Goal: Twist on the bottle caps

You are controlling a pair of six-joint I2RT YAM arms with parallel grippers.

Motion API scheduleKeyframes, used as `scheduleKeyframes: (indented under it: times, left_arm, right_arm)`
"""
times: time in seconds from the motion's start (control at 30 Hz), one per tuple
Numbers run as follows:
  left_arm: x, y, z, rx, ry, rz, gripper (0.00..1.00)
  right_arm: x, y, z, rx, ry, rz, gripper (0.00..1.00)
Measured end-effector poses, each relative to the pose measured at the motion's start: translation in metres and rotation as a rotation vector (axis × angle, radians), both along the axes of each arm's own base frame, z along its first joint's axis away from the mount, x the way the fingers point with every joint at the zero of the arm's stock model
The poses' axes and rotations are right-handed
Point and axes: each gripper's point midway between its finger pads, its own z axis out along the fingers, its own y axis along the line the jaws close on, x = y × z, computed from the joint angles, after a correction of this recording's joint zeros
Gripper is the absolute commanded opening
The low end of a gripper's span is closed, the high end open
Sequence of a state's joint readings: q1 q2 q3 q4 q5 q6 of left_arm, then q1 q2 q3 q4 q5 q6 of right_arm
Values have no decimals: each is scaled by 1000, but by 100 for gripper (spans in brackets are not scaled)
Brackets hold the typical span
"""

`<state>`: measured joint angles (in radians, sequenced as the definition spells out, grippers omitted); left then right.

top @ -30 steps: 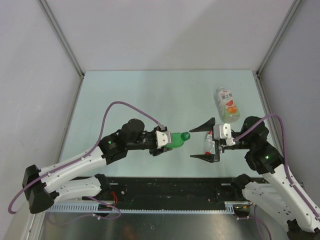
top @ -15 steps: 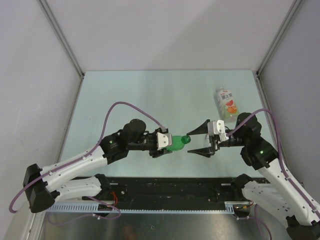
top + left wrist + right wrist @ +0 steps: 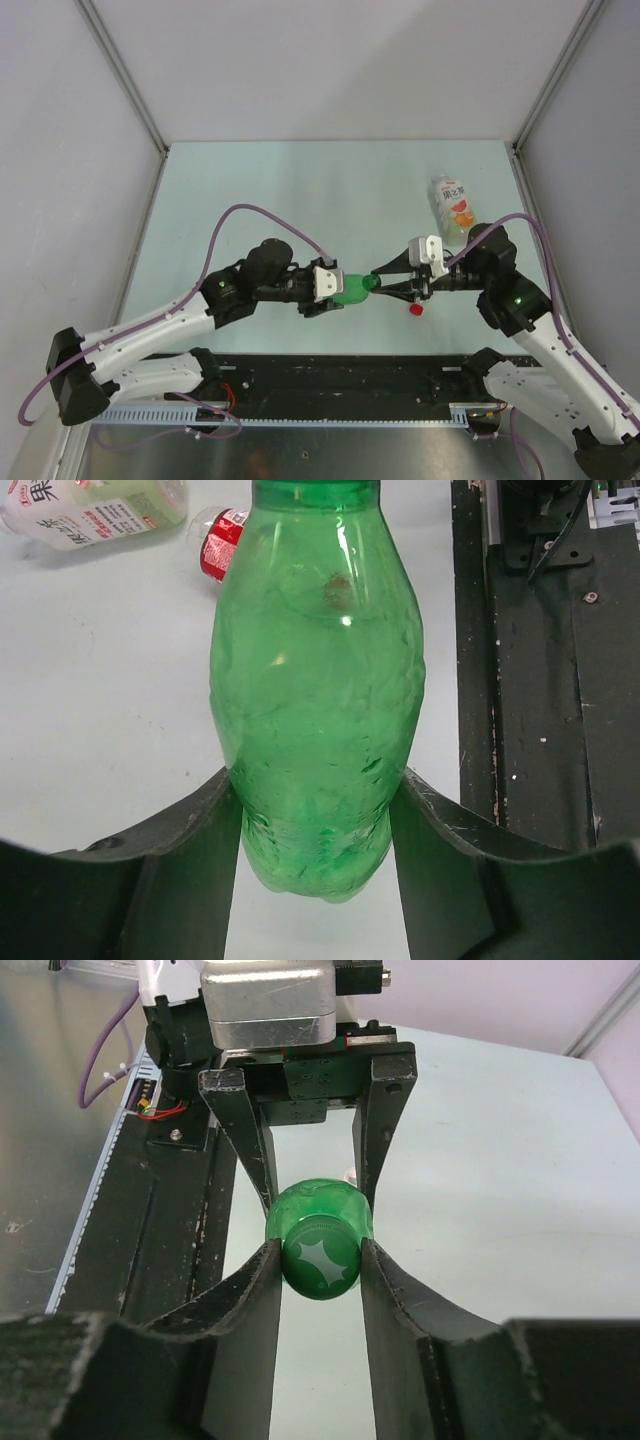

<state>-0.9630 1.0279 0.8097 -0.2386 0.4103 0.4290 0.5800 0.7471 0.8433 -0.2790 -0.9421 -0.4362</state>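
My left gripper (image 3: 315,790) is shut on the lower body of the small green bottle (image 3: 318,680), holding it sideways above the table, neck pointing right in the top view (image 3: 350,291). The green cap (image 3: 320,1258) sits on the bottle's mouth. My right gripper (image 3: 320,1255) faces it head-on, and both fingers press the cap's sides. In the top view the two grippers (image 3: 335,290) (image 3: 378,284) meet at the table's middle front. The slim clear bottle with the red label (image 3: 215,545) lies on the table, mostly hidden under my right gripper in the top view (image 3: 416,309).
The wider clear bottle with a white-red label (image 3: 453,207) lies at the back right, also seen in the left wrist view (image 3: 90,510). A black rail (image 3: 340,375) runs along the table's near edge. Grey walls enclose the table on three sides.
My right gripper moved left from over the slim bottle to the green bottle's neck, and its jaws narrowed from wide open onto the green cap. The left arm held still.
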Motion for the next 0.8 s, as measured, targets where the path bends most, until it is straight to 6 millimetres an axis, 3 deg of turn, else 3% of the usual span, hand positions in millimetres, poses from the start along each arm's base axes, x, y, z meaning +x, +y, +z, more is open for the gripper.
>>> scheduleKeyframes:
  times: [0.1,0.2,0.27,0.57,0.8]
  left_arm:
    - [-1,0,0,2,3,-4,0]
    - [-1,1,-1,3,4,-3,0]
    - [0,2,0,4,2,7,0]
    - [35,14,7,34,-51,216,0]
    - [58,24,-12,116,-39,360,0]
  right_arm:
    - [0,0,0,0,7,-6,25]
    - [1,1,0,-1,18,-21,7]
    - [4,2,1,2,40,-51,2]
    - [48,13,3,105,431,-390,0]
    - [77,18,-15,187,722,-665,0]
